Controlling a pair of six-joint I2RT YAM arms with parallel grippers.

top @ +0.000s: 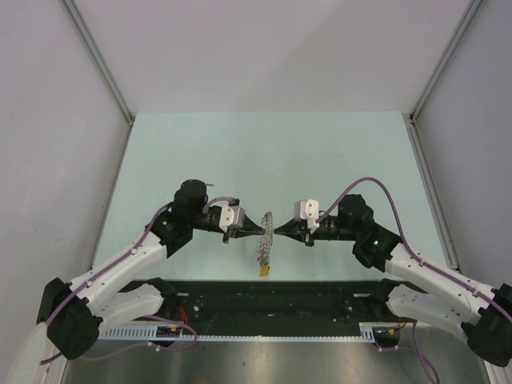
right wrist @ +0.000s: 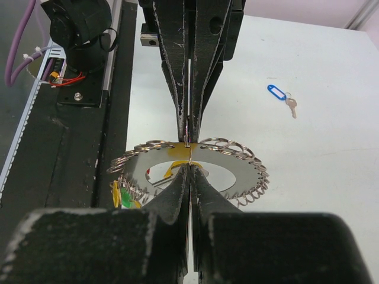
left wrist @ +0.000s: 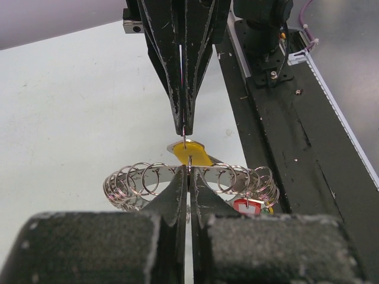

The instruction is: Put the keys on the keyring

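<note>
Keyring (right wrist: 139, 168): flat mirror-silver disc with a centre hole and small wire loops all round the rim. It is held off the table (top: 240, 152), pinched by the left gripper. Left gripper (top: 258, 232) is clamped tight on one rim. Right gripper (top: 280, 231) has its tips closed on the same stretch of rim (disc or loop, can't tell). One yellow tag (left wrist: 194, 155) sits at the right's tips. One red tag (left wrist: 247, 206) and one green tag (right wrist: 126, 201) hang below. One blue-tagged key (right wrist: 279, 93) lies loose on the table, well apart.
</note>
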